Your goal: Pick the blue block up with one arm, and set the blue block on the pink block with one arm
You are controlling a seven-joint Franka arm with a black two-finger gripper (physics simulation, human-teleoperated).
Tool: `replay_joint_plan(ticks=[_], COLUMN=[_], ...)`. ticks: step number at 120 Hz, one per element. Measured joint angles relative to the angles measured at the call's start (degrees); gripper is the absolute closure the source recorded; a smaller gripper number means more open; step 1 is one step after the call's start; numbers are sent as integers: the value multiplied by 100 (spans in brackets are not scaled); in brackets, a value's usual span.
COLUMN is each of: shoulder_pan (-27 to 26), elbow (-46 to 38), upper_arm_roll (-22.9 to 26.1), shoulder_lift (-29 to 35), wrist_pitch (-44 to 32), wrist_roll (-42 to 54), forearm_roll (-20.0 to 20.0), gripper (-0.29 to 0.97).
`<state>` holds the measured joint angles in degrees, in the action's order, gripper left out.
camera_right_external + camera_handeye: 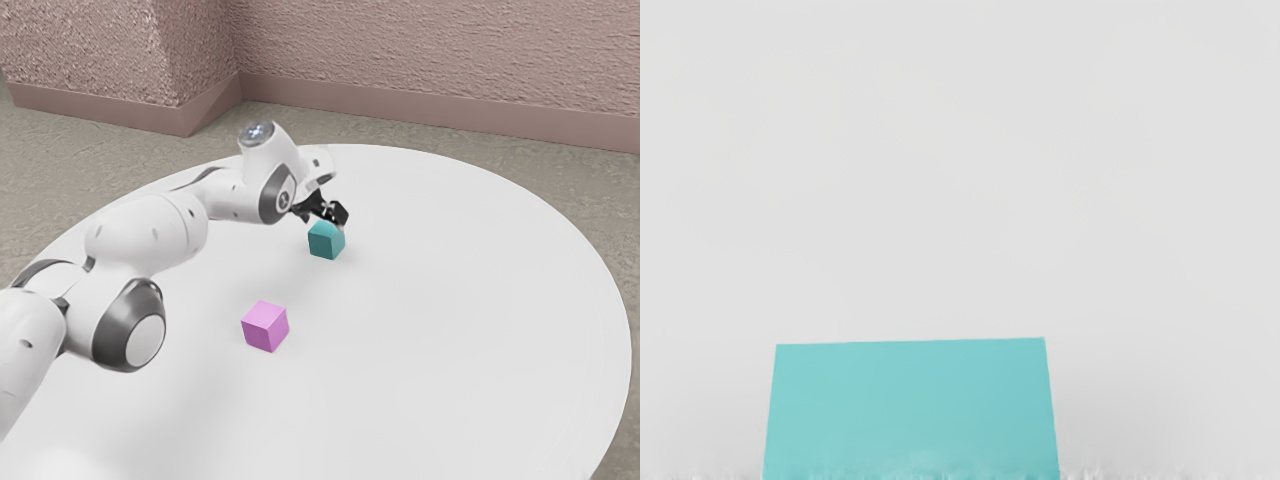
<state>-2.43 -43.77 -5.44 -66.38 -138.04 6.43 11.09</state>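
Note:
The blue block (326, 241), teal in colour, sits on the white round table (450, 300) near its middle. My gripper (326, 217) hangs right above the block's top, its black fingers open and apart on either side, with nothing held between them. In the wrist view the blue block (912, 405) lies just under my hand, flat on the table. The pink block (265, 326) rests on the table nearer the front edge, well apart from the blue block and to the exterior view's left of it.
My arm's white links (150, 240) stretch in from the exterior view's left, over the table's back-left part. The table's rim (590, 250) curves round on the right. Beyond it are carpet and a pink wall (420, 50).

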Motion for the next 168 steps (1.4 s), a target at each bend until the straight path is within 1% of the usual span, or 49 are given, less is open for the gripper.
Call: replay_joint_plan(ticks=[103, 154, 168], shoulder_pan=[86, 76, 82], elbow=[40, 121, 144], upper_arm_roll=[18, 54, 68], shoulder_lift=[-289, -332, -345], wrist_pitch=[-10, -280, -317], wrist_roll=[406, 467, 466], forearm_roll=[-20, -10, 10], gripper=[0, 0, 5])
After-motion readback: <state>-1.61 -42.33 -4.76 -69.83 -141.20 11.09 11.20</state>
